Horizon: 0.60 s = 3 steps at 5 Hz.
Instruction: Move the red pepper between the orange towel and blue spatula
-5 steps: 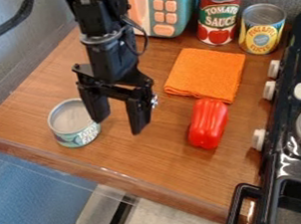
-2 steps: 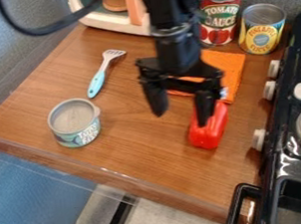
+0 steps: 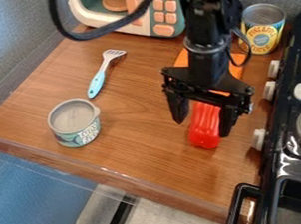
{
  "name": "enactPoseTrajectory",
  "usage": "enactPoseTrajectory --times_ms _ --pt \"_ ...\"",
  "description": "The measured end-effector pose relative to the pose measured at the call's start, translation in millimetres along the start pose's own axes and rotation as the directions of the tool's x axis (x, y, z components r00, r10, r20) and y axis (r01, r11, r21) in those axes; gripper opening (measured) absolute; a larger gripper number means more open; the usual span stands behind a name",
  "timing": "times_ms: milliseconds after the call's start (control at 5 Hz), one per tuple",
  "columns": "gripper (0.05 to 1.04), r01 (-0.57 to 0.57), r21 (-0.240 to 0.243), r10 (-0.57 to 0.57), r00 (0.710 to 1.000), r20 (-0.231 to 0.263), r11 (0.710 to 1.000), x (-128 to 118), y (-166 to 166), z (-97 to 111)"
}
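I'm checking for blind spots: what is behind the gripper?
Behind the gripper, the near part of the red pepper shows, with bits of the orange towel farther back. The towel's middle is covered, and I can't tell whether towel and pepper touch.

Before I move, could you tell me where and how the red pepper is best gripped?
I'd take the red pepper around its middle, coming from above, with the jaws against its two long sides. It lies lengthwise, one end toward the orange towel, so its narrower width should be easier to span.
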<state>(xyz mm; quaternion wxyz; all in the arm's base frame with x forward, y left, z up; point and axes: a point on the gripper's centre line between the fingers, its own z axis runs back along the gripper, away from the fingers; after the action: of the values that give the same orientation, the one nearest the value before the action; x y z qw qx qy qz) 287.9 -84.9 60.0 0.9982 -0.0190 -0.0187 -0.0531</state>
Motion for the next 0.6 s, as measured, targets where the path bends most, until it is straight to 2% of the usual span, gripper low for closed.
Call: enactPoseTrajectory --times_ms 200,400,600 --pt "0.999 -0.006 0.07 0.003 0.999 0.044 0.998 2.6 -6.7 -4.9" --pt "0.999 -0.017 0.089 0.013 0.999 0.051 0.996 5.5 -6.5 -14.6" --pt "0.999 -0.032 0.12 0.029 0.999 0.032 0.992 5.5 -2.6 -25.3"
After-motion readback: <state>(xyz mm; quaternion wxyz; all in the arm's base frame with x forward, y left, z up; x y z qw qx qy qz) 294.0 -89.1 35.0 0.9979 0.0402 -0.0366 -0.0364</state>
